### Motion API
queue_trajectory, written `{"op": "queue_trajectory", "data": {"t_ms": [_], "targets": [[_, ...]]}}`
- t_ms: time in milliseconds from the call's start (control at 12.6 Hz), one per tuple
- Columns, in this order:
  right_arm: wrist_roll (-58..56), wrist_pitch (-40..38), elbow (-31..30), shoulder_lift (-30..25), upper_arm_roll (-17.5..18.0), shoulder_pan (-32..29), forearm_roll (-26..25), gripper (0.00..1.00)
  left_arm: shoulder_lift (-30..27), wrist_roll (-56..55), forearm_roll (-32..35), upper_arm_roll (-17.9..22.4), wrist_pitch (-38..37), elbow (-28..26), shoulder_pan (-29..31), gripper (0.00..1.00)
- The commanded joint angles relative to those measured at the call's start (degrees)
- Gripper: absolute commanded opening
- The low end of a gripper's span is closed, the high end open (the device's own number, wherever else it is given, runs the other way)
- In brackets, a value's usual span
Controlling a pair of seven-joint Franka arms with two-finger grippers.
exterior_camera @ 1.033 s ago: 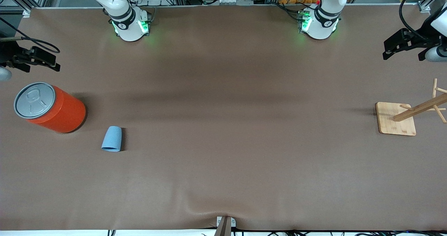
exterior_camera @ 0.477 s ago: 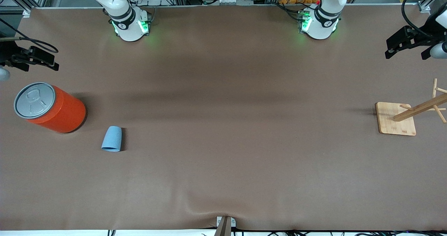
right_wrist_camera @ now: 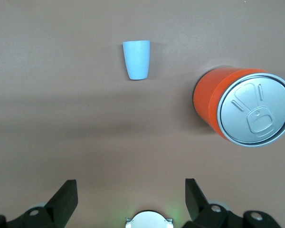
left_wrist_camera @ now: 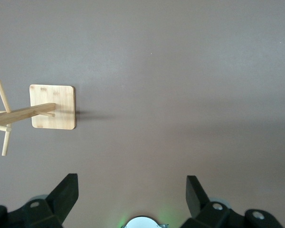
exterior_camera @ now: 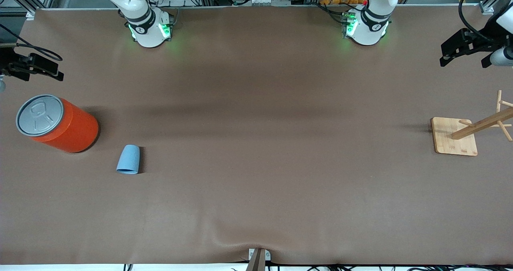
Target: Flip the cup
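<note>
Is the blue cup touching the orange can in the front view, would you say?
No, the cup lies apart from the orange can, with bare table between them.

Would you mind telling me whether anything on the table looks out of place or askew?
Only the cup: it lies on its side beside the upright orange can, nearer the front camera. Nothing is spilled or visibly damaged.

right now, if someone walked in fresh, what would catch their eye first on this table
The big orange can with its grey pull-tab lid stands out at the right arm's end of the table, with the small light-blue cup beside it, nearer the front camera. At the left arm's end stands a wooden rack on a square base. The right gripper and left gripper hang open at the table's ends.
</note>
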Motion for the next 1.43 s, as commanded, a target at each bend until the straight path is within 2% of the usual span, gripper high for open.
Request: {"op": "queue_trajectory", "data": {"t_ms": [0, 795, 1113, 1351], "targets": [[0.03, -0.75, 1.51, 0.37, 0.43, -2.16, 1.12, 1.00, -0.80, -0.94, -0.73, -0.39, -0.69, -0.03, 0.24, 1.00], [0.47, -0.75, 1.51, 1.68, 0.52, -1.64, 1.99, 1.00, -1.24, -1.03, -0.82, -0.56, -0.60, 0.06, -0.03, 1.00], [0.03, -1.89, 1.51, 9.23, 0.61, -1.55, 11.56, 1.00, -1.50, 0.02, -0.82, -0.47, -0.60, 0.15, 0.15, 1.00], [-0.14, -1.72, 1.77, 10.22, 0.69, -1.47, 12.02, 1.00, -1.68, -0.06, -0.82, -0.39, -0.60, 0.15, 0.15, 1.00]]}}
